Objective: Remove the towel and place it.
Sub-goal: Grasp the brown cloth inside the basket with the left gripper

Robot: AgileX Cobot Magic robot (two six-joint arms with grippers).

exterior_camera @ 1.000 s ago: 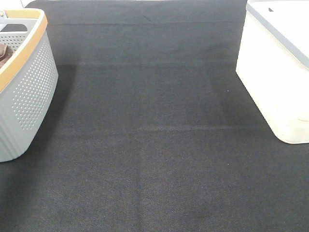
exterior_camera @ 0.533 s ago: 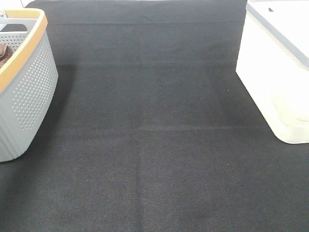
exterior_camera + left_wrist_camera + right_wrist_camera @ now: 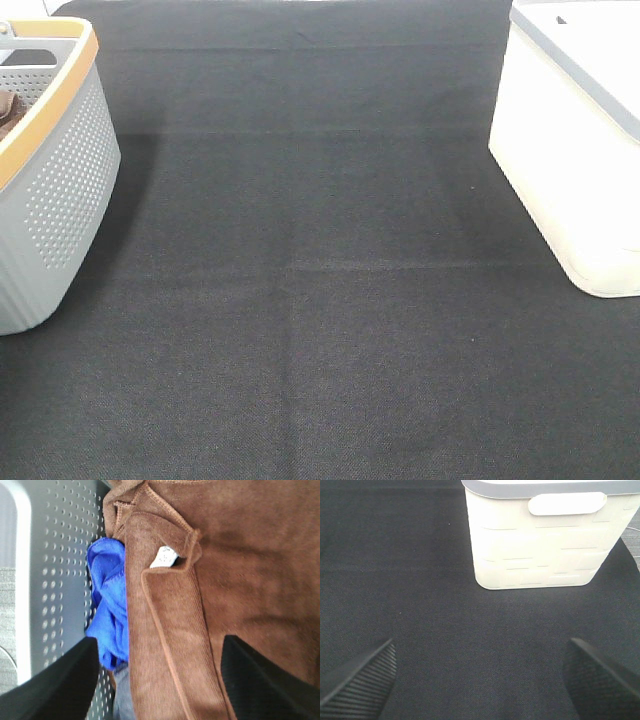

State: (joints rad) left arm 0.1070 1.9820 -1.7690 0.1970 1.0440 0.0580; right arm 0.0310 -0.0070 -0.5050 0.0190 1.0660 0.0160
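The task has barely begun: the towel (image 3: 200, 580) lies folded inside the grey basket (image 3: 60, 190), pressed against a blue cloth (image 3: 107, 610) by the perforated wall, and nothing has been lifted. The left end effector (image 3: 157, 675) hangs right over it with its jaws spread wide, one on either side of a hemmed fold, gripping nothing. The right end effector (image 3: 480, 680) is likewise parted and empty above the bare table (image 3: 320, 300), facing the white basket (image 3: 560, 170), which is possibly the destination. Grasping, lifting out and placing all remain
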